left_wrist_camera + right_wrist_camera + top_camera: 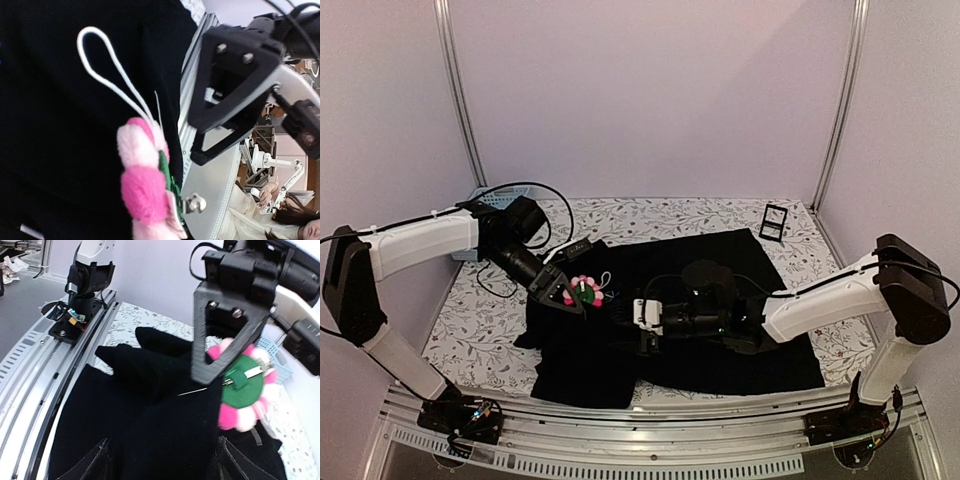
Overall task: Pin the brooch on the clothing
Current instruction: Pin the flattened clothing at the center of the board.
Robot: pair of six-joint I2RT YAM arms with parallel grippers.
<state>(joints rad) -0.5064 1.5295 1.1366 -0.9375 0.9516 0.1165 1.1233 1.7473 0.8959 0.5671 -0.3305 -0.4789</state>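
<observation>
Brooch (584,291) clamped in left jaws; right jaws wide open, empty. Unheld shirt (582,366) may shift instead of getting pierced.

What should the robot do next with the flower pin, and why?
Probably the open right gripper should close on the shirt fold between its fingers, holding the cloth steady. The left gripper holds the brooch with its needle at that fold, and loose fabric would likely just give way.
</observation>
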